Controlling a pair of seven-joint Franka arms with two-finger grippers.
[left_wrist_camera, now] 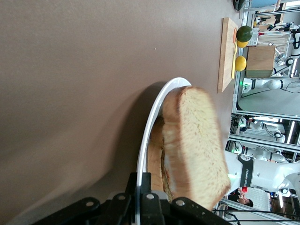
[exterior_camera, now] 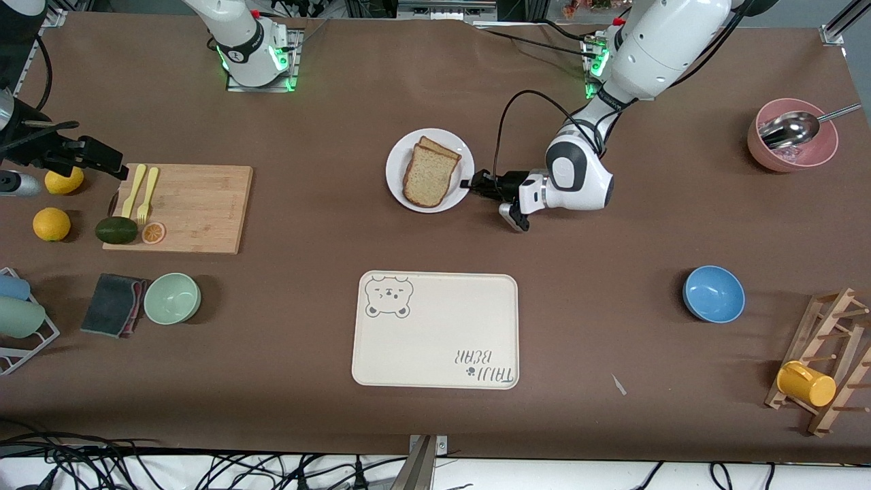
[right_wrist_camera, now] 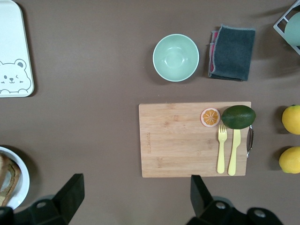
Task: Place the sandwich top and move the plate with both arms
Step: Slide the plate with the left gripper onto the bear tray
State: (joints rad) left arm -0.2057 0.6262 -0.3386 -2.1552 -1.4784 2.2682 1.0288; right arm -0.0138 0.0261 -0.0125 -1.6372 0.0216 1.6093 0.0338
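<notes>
From the front view, the plate (exterior_camera: 395, 178) sits mid-bench, farther from the camera than the tray (exterior_camera: 435, 331). The sandwich top (exterior_camera: 430, 174) lies on it over a second slice whose edge peeks out. The left tool (exterior_camera: 471, 184) is down at the plate's rim on the side toward the left arm's end of the bench. The right tool (exterior_camera: 109, 165) hangs up over the bench by the cutting board's (exterior_camera: 197, 211) edge, near a lemon (exterior_camera: 64, 180). On the board are a yellow fork and knife, an avocado (exterior_camera: 116, 230) and an orange slice (exterior_camera: 153, 233). Green bowl (exterior_camera: 172, 298) and a dark cloth (exterior_camera: 113, 305) sit nearer the camera than the board.

Left wrist view: the plate (left_wrist_camera: 152, 119) rim runs straight into the left tool (left_wrist_camera: 139, 197), fingers closed narrow on the rim. The sandwich top (left_wrist_camera: 197, 145) sits on the stack, lower slice showing under it.

Right wrist view: the right tool (right_wrist_camera: 134, 190) is spread wide with nothing in it, hovering over the board (right_wrist_camera: 178, 140). Fork, knife, avocado (right_wrist_camera: 238, 116), orange slice (right_wrist_camera: 210, 117), green bowl (right_wrist_camera: 176, 57) and cloth (right_wrist_camera: 232, 52) are all below. The tray (right_wrist_camera: 14, 47) corner and a bit of the plate (right_wrist_camera: 21, 180) show at the edge.
</notes>
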